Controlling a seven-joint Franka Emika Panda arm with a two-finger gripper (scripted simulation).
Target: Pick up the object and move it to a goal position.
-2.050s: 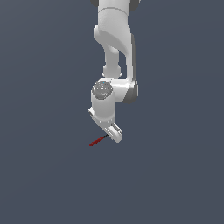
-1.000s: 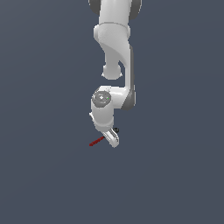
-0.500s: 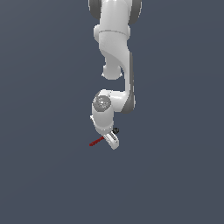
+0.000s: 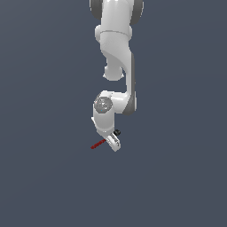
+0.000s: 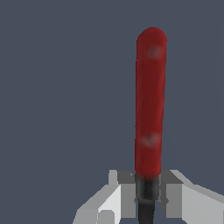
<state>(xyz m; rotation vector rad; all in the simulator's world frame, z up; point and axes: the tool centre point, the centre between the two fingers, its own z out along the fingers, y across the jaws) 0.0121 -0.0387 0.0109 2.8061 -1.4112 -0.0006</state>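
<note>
From the exterior view I see my whole arm hanging down over a plain dark grey-blue ground, white links stacked from the top of the frame to my gripper at the bottom. There the tool is only a tiny red sliver jutting out from my fingers toward the exterior view's left, tilted a little downward at its far end. A small black rounded bit shows on the other side of my hand, toward the exterior view's right; it may be the tool's head, though at this size I cannot be sure. This view gives no detail of how my fingers sit on it.

The wrist view shows what the other cannot. The tool fills much of the frame: a smooth, round-ended red handle, glossy with two faint pale highlights, running straight away from my hand. Where the red ends, a darker, narrower shaft begins, and that dark part lies right between my two pale grey fingertips. My gripper is closed on the tool at that spot, one finger pressed to each side of the shaft with no gap that I can see. The head is out of this camera's sight, hidden below my fingers.

The ground behind the tool is the same flat grey-blue in both views, and I cannot tell whether the handle touches it or hangs clear of it
</note>
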